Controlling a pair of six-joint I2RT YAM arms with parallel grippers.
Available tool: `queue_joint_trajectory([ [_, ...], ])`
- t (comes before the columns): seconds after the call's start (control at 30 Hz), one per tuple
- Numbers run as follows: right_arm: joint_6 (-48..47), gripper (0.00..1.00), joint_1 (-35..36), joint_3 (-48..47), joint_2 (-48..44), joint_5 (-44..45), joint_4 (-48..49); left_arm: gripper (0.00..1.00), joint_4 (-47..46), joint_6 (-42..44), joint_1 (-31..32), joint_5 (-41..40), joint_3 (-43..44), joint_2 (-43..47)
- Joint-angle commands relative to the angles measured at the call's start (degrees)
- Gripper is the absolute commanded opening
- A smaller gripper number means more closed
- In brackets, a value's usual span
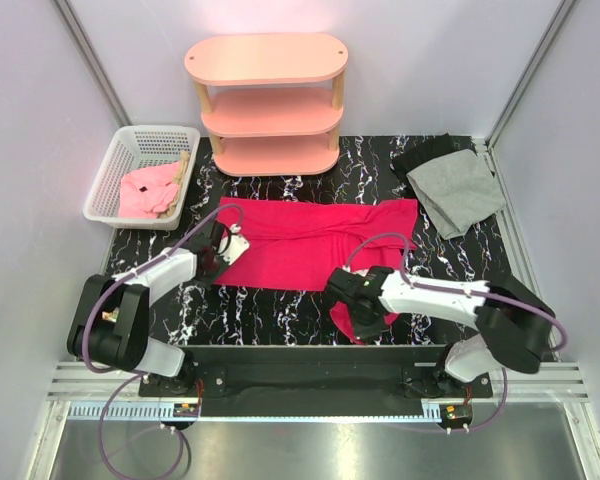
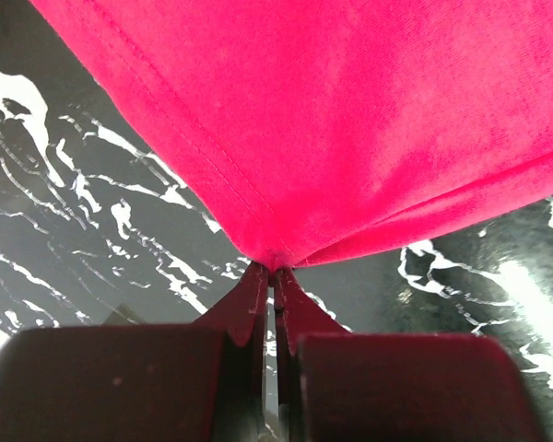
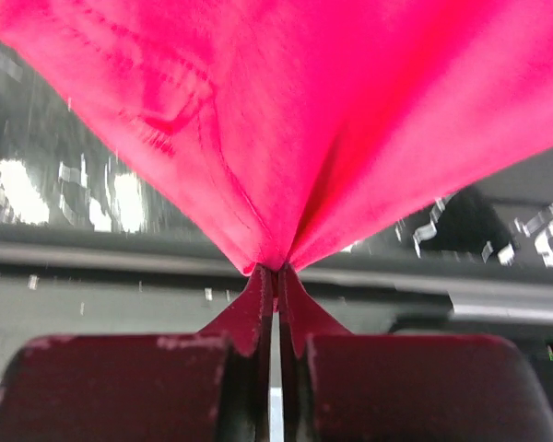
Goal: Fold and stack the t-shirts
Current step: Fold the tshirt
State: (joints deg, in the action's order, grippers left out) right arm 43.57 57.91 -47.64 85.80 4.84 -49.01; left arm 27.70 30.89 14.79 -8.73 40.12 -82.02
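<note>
- The red t-shirt (image 1: 310, 245) lies spread on the table (image 1: 280, 310) directly in front of the pink shelf (image 1: 267, 60), rumpled across its middle; the part farthest from the shelf, on the right, is raised off the table.
- My left gripper (image 2: 274, 272), in front of the shelf's left end, is pinched fully closed on a hemmed corner of the red shirt; cloth fans out from the tips.
- My right gripper (image 3: 276, 272), farther out from the shelf's right end, is also clamped tight, on a gathered bunch with a stitched seam; a fold droops beneath it.
- The grey t-shirt (image 1: 458, 190) lies folded flat just right of the shelf, partly over something dark; neither gripper is near it.
- Handling, as I judge it: light, limp cloth that sags and keeps no shape; the doubled hems and corners give the best bite; a single thin layer could slip out; uneven pulls would drag in wrinkles.
</note>
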Motion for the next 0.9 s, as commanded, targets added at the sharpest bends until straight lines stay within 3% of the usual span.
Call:
queue_joint_trajectory([
  [0.0, 3.71, 0.0, -0.17, 0.09, -9.75, -1.94, -7.66, 0.0, 1.91, 1.88, -1.34, 1.44, 1.45, 5.36],
  [0.27, 7.84, 0.0, 0.45, -1.23, -19.08, -4.67, -14.0, 0.0, 8.58, 3.38, -2.22, 0.73, 1.19, 14.07],
  [0.57, 12.49, 0.0, 2.56, -9.65, -25.94, -3.44, -24.63, 0.0, 13.6, 4.26, -2.31, -0.06, 0.93, 20.14],
  [0.87, 13.39, 0.0, 1.51, -25.47, -20.86, 13.34, -33.42, 0.0, 14.4, 6.1, -2.39, -1.37, 7.15, 18.04],
])
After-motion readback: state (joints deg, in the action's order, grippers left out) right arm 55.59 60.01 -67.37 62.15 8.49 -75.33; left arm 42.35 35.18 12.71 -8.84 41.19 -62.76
